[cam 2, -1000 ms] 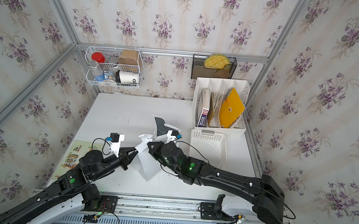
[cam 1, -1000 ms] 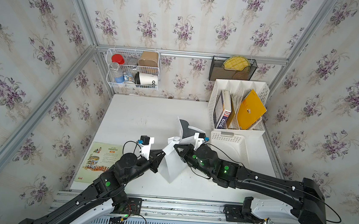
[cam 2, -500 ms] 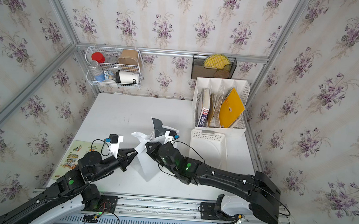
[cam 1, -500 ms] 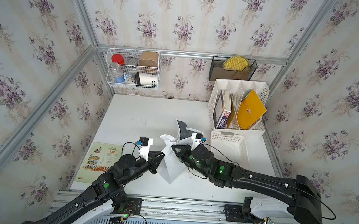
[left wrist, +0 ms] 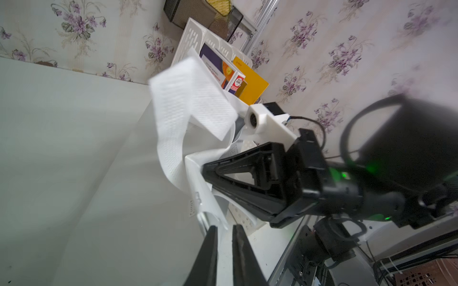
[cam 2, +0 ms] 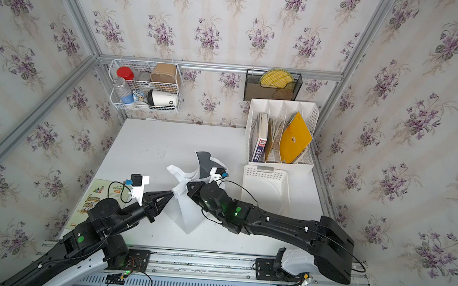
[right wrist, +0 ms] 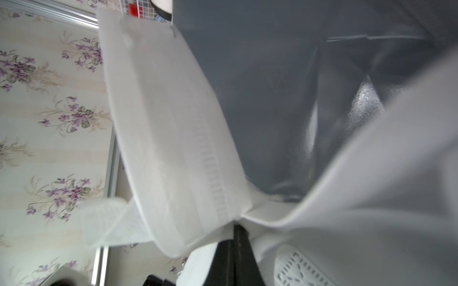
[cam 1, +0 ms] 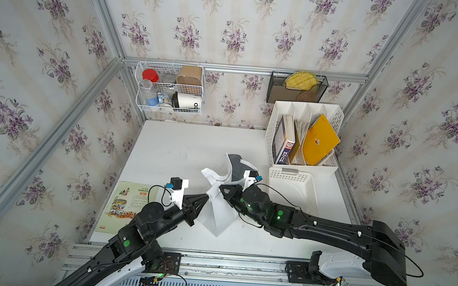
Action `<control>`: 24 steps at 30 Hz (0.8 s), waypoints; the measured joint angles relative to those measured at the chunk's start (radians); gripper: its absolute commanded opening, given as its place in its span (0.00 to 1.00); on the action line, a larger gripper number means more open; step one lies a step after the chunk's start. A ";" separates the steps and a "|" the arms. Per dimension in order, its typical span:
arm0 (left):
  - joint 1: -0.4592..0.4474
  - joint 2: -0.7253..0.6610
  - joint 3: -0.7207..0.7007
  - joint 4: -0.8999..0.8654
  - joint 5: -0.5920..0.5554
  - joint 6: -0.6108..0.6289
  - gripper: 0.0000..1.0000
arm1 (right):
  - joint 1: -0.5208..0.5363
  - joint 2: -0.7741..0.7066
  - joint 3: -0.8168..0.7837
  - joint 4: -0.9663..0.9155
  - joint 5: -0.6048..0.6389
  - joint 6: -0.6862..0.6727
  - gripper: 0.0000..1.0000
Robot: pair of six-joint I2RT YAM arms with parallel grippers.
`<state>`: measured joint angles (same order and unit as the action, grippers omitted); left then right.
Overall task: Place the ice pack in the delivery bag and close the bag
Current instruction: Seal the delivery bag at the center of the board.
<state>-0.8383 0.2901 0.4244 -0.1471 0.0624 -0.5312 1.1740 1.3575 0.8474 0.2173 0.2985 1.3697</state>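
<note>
My right end effector [right wrist: 239,229] pinches the rim of the bag [cam 1: 218,219]; my left end effector [left wrist: 224,227] is slightly spread beside it. No ice pack shows, so I judge placing remains.

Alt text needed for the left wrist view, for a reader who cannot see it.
The black wedge-shaped right gripper is shut on the rim of the white fabric delivery bag, whose flat strap handle curls loose. The left gripper has its two black fingers slightly parted at the bag's edge, over the white table.
</note>
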 measured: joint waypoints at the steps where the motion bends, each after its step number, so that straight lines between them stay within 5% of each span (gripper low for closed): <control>1: 0.000 -0.006 0.000 0.004 0.004 0.000 0.23 | 0.000 0.001 0.000 -0.005 0.012 -0.001 0.00; 13: 0.000 -0.015 0.051 -0.062 -0.076 0.000 0.34 | -0.001 0.002 0.000 -0.021 0.041 -0.001 0.00; 24: -0.001 0.153 0.182 -0.156 -0.163 -0.021 0.46 | -0.001 -0.021 -0.008 -0.035 0.040 -0.001 0.00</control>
<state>-0.8391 0.4435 0.6067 -0.3035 -0.1005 -0.5522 1.1732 1.3361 0.8391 0.1818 0.3389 1.3689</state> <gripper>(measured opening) 0.437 0.070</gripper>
